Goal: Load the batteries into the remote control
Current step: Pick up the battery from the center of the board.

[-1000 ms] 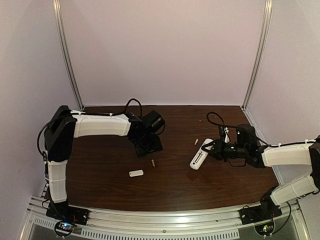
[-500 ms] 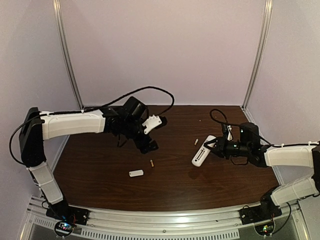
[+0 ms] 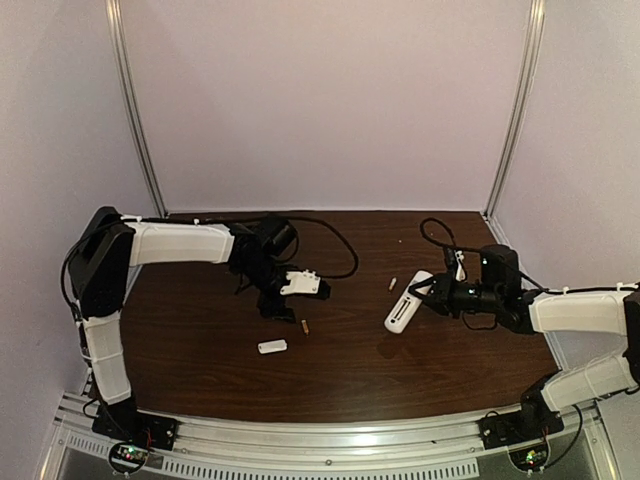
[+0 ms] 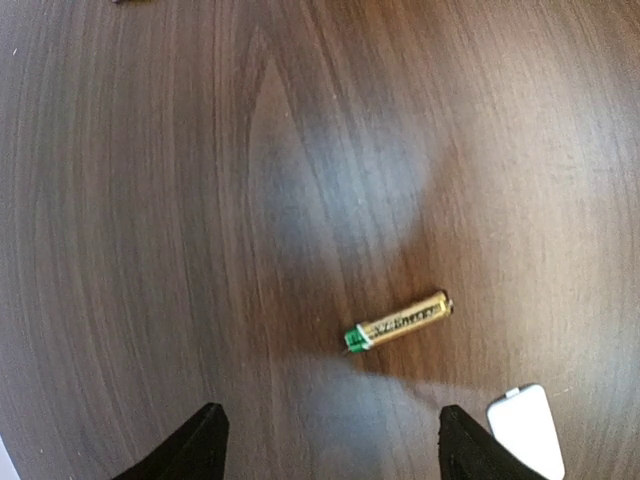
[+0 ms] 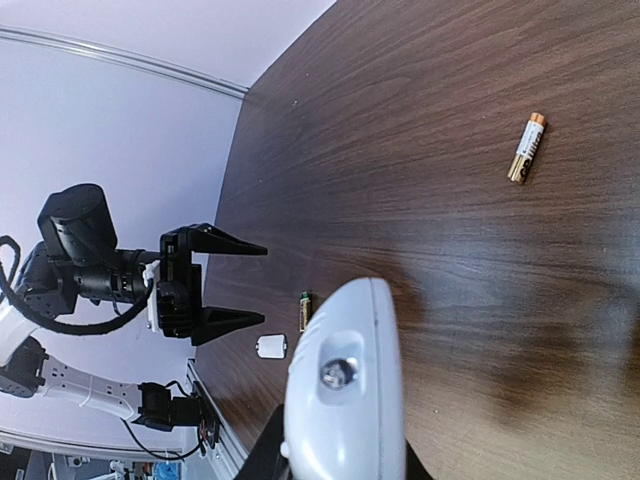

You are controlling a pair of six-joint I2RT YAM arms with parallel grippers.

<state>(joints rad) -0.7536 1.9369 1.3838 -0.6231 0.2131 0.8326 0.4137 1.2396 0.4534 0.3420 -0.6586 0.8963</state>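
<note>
The left arm sits about as high as half a second ago; left claw (image 4: 335, 442) hangs wide open and empty over one battery (image 4: 398, 321) on the worktop (image 3: 350, 370). Meanwhile right claw (image 3: 432, 296) grips the remote (image 3: 405, 303), other battery (image 5: 527, 148) lying near it.

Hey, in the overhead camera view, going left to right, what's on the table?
White cover piece → battery → second battery → right gripper, which holds the remote control.
</note>
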